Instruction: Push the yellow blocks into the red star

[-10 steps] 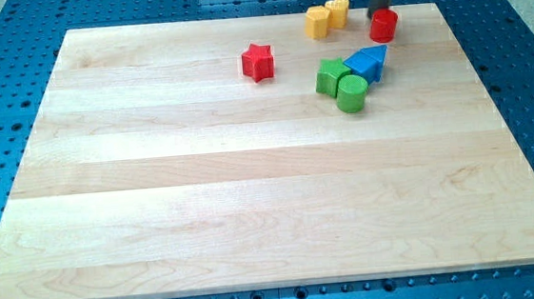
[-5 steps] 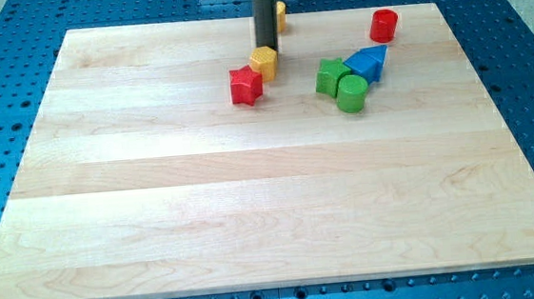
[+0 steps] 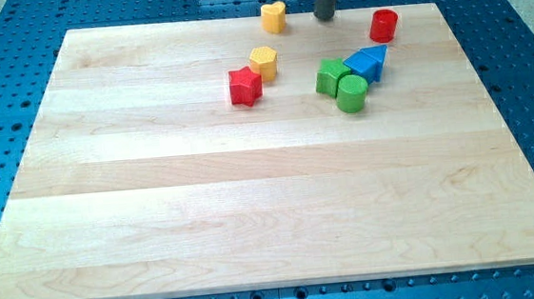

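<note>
Camera view shows that within the last half second my tip [image 3: 324,17] has left the yellow hexagonal block [image 3: 263,62], which now touches the red star [image 3: 245,85] on its upper-right side, and has returned to the board's top edge, just to the view's right of the second yellow block [image 3: 274,16]. One yellow block therefore appears delivered; the other, near the top edge and well apart from the star, remains. No containers are present, and the rod has no fingers to report.
</note>
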Controlling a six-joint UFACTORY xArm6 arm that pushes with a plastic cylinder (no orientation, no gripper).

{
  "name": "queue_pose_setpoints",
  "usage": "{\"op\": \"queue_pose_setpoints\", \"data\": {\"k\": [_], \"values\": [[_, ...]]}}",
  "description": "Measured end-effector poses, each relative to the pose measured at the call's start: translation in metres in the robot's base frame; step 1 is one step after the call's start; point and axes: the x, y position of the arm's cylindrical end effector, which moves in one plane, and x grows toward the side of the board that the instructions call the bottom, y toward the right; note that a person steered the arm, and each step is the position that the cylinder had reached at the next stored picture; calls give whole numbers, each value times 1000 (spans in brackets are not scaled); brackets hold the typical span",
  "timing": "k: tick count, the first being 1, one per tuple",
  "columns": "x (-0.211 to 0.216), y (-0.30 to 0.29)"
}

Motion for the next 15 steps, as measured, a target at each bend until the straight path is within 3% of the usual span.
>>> {"op": "queue_pose_setpoints", "data": {"k": [2, 3, 4, 5, 6, 7, 9, 10, 11, 12, 13, 14, 15], "values": [[0, -46], [50, -125], [145, -192], [110, -228], [35, -228], [1, -227], [14, -121], [46, -108], [25, -115], [18, -84], [52, -76], [83, -113], [86, -123]]}}
